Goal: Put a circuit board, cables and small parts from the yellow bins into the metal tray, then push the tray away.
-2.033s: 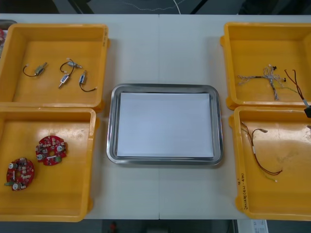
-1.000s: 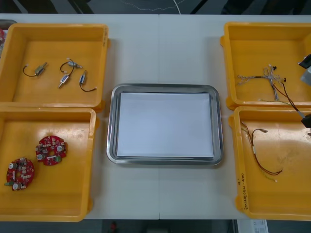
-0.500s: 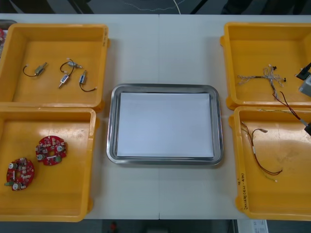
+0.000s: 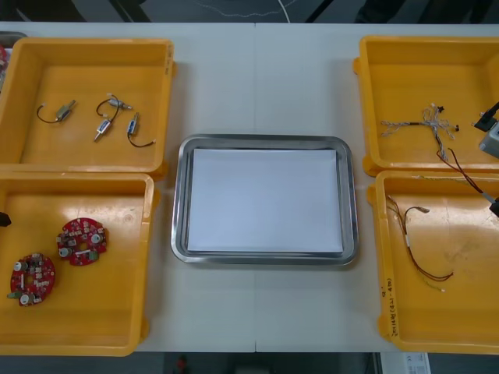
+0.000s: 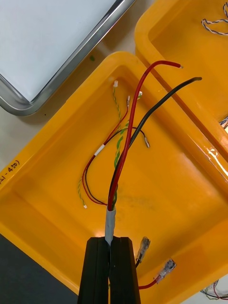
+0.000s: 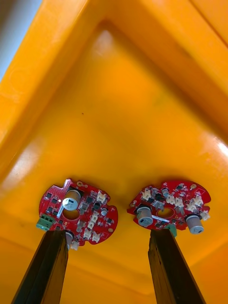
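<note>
My right gripper (image 5: 111,247) is shut on the grey-sleeved end of a red and black cable (image 5: 126,152), which hangs above the near right yellow bin (image 5: 190,199). In the front view this gripper (image 4: 494,206) sits at the right edge, and the cable (image 4: 468,178) slants across the wall between the two right bins. My left gripper (image 6: 109,242) is open just above the near left bin (image 6: 118,118), its fingers (image 6: 47,266) short of two round red circuit boards (image 6: 76,216) (image 6: 168,209). Its tip (image 4: 2,220) shows at the left edge, left of the boards (image 4: 82,240) (image 4: 32,278).
The metal tray (image 4: 265,142), white inside, lies at the table's middle. Small metal parts (image 4: 101,121) lie in the far left bin. Twisted blue and white cables (image 4: 425,125) lie in the far right bin. A loose red, black and yellow cable (image 4: 413,241) rests in the near right bin.
The right gripper has carried the red and black cable from over the far right bin toward the near right bin. The left gripper's tip has appeared at the left edge.
</note>
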